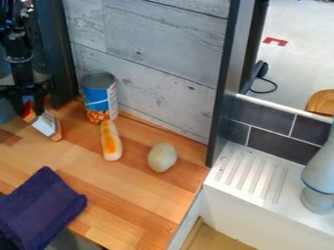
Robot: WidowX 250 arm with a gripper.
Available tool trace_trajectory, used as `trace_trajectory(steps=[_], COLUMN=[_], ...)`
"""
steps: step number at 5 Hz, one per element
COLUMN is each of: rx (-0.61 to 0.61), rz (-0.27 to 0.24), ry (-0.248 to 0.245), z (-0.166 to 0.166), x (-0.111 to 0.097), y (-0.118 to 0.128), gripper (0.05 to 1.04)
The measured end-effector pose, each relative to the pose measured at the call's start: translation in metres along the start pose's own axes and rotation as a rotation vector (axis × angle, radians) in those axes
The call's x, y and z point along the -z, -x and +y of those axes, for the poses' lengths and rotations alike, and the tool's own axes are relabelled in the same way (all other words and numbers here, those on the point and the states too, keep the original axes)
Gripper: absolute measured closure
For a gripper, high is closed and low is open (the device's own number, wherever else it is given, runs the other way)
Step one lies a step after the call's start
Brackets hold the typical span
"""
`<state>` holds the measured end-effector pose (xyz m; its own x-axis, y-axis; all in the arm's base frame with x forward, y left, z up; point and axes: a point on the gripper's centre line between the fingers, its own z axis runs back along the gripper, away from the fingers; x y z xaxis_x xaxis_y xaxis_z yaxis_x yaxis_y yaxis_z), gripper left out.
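Dark purple cloth (42, 207) lies across the near edge of the tabletop (134, 205), toward its left side, with part of it hanging past the wood. Farther back, close to the tabletop's far edge and left of the can (99, 100), is the tool (27, 108), pointing down. Its two fingers are clamped on the upper end of a small box (46, 124), which is white with red and orange parts. The box tilts, its lower end slanting down to the right; whether that end touches the wood, I cannot tell. The can stands upright near the far edge, blue above and orange below, with a grey top. A long bread (111, 141), pale with an orange strip along its top, points from the foot of the can toward the near edge. To its right, a little apart and nearer the tabletop's right edge, lies a pale, egg-shaped potato (161, 157). Grey planks (156, 63) rise behind the far edge, ending at a dark post (223, 83) by the far right corner. Beyond the right edge is a white ribbed drainboard (251, 173), with a grey fixture (320, 176) on it and dark tiles (264, 114) behind.
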<state>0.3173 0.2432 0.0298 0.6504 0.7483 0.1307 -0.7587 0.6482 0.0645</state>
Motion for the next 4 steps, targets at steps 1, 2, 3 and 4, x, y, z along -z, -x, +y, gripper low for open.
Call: trace_trajectory(steps=[1,2,3,4], rx=[-0.005,-0.012,-0.009,0.084], rz=[0.008,-0.012,-0.05,-0.061], ry=[0.015,0.034,0.035,0.024], z=[-0.001,-0.002,-0.003,-0.031], x=[-0.003,-0.018,-0.055,-0.086], y=[0.005,0.009,0.017,0.039], gripper=[0.644,0.725,0.75,0.75])
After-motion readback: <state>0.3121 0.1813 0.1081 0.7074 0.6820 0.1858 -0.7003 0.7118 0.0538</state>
